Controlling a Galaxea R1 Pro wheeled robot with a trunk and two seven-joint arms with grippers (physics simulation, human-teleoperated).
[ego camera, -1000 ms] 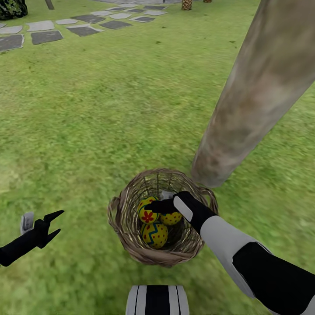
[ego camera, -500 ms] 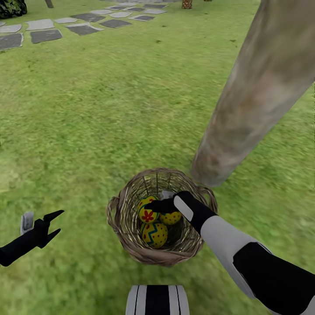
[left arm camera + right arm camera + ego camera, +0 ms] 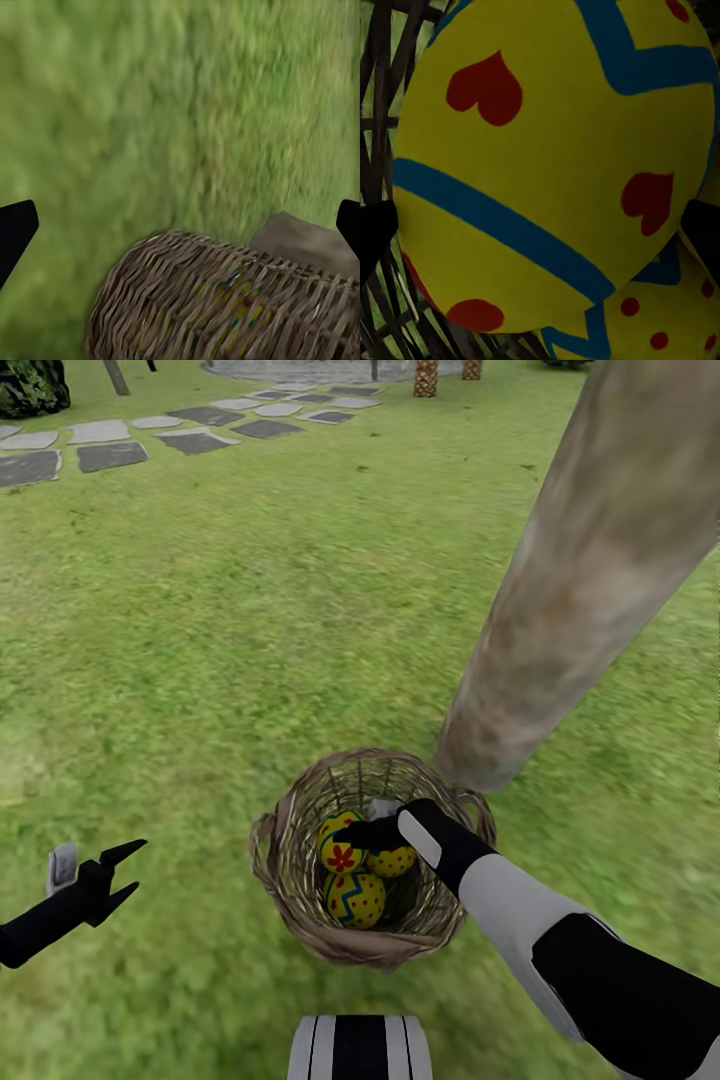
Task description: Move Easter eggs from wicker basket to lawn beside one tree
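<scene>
Little has changed over the last second: my view has tipped up a touch, bringing more of the far paving into sight, but my right hand (image 3: 372,830) has stayed down inside the wicker basket (image 3: 290,850), right over the three Easter eggs (image 3: 355,870), and none of them has shifted. In the right wrist view one egg (image 3: 547,165) sits very close between my dark fingertips (image 3: 375,232), which stand at either side of it; I cannot tell whether they press on it yet or are just bracketing it. So no egg is out, and the first lift is what I judge comes next. My left hand (image 3: 118,872) hangs spread open and empty over the lawn (image 3: 200,610), beside the basket. The tree (image 3: 560,610) rises just behind the basket, so the carry should be short.
</scene>
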